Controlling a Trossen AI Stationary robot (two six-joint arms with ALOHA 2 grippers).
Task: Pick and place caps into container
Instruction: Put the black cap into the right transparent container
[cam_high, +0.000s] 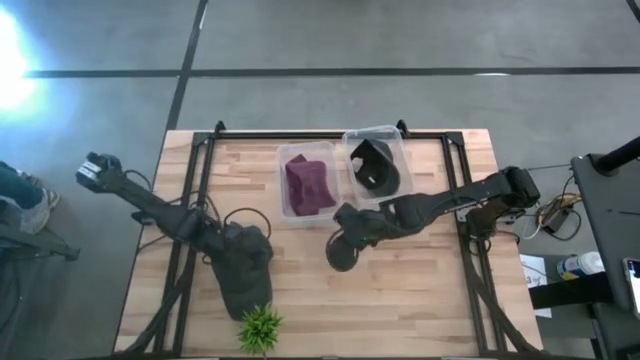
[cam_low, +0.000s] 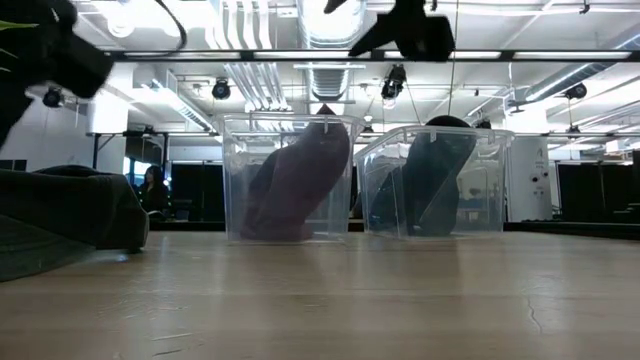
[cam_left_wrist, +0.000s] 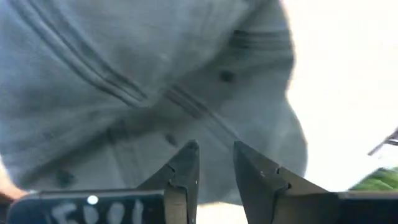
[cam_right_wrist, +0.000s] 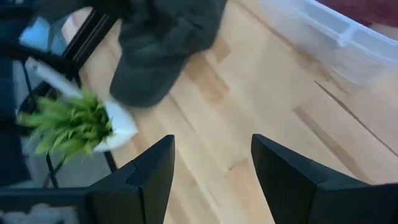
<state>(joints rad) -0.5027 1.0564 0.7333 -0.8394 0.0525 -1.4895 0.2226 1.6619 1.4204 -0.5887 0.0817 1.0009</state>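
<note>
A dark grey-olive cap (cam_high: 246, 296) (cam_low: 60, 210) is held up over the table's near-left part, and it fills the left wrist view (cam_left_wrist: 143, 81). My left gripper (cam_high: 243, 262) (cam_left_wrist: 216, 152) is closed on the cap, holding it. The maroon cap (cam_high: 308, 185) (cam_low: 295, 185) sits in the left clear tub (cam_high: 282, 180). Another dark cap (cam_high: 375, 165) (cam_low: 430, 185) sits in the right clear tub (cam_high: 400, 140). My right gripper (cam_high: 343, 252) (cam_right_wrist: 211, 162) is part open above bare table at mid-table, raised (cam_low: 400, 30).
A small green plant (cam_high: 260, 328) (cam_right_wrist: 68, 121) in a white pot stands at the near edge, close to the grey cap. The two tubs stand side by side at the far middle. Bare wood lies on the table's right half and between the tubs and the near edge.
</note>
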